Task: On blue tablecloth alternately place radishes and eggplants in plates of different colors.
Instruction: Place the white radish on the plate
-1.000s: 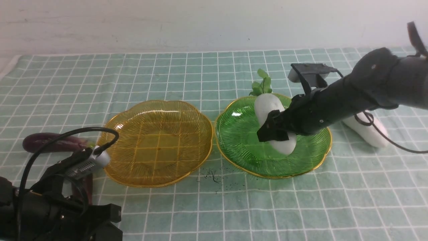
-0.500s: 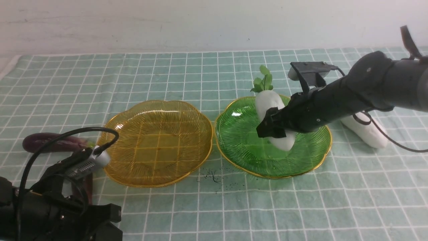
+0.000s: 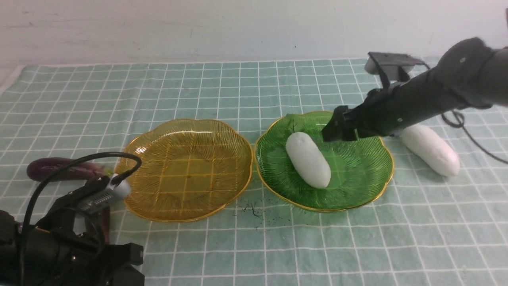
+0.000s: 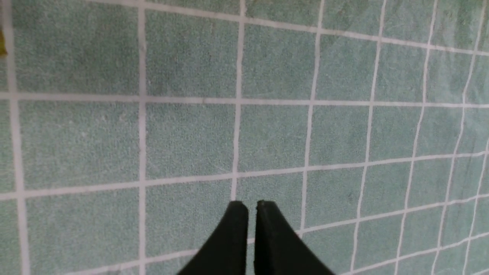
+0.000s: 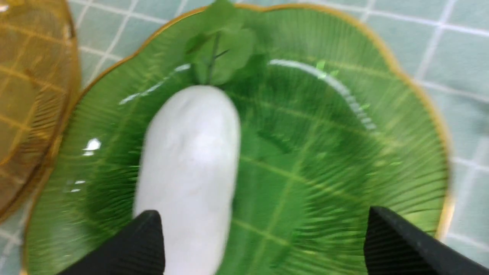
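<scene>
The blue tablecloth, checked with white lines, covers the tabletop up to the pale wall at the far side. Two scalloped, gold-rimmed plates sit side by side near the middle. The amber plate is on the left and the green plate on the right, their rims close together.

One radish lies in the left half of the green plate, its rounded end toward the near rim and its leafy top toward the far rim. The right wrist view shows those leaves flat against the plate's far slope.

The right hand hangs over the far right part of the green plate with its fingers spread wide and nothing between them. From the front it is clear of the radish.

A second radish lies on the cloth just right of the green plate, partly behind the right arm.

An eggplant lies on the cloth left of the amber plate. A dark sliver of a second eggplant shows nearer, mostly hidden by the left arm.

The left hand hangs over bare cloth at the near left with its fingertips together, gripping nothing.

Some dark specks lie on the cloth just near of the gap between the plates.
</scene>
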Controlling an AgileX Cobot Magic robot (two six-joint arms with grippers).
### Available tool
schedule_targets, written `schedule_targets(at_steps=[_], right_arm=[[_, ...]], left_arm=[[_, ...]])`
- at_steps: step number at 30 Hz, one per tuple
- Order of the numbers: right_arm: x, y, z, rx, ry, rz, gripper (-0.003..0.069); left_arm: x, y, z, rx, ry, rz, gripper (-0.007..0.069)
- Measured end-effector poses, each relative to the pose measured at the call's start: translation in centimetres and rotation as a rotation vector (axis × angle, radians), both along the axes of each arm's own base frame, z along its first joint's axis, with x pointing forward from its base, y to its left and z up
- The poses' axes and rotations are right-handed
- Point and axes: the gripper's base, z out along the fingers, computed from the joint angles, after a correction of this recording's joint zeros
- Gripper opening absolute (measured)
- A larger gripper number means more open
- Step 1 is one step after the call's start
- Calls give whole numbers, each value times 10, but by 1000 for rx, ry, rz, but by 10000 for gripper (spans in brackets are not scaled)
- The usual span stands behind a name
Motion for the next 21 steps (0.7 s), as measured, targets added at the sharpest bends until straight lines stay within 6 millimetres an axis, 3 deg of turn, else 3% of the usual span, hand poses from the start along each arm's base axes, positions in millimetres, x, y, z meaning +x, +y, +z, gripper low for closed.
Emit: schedule_targets(at_steps=[6,10,15,21], right_arm=[[8,-52,-1,-152,-42,-56,641],[12,-71,-5,-214,-57,-80,635],[16,-83,-17,-252,-46,-89,618],[22,-85,-51,-291,20,-64,583]], left_arm=[[0,0,0,4,0,-3,13],[0,0,0,4,0,-3,13],[0,0,0,4,0,-3,13],[0,0,0,6,0,-5,13]])
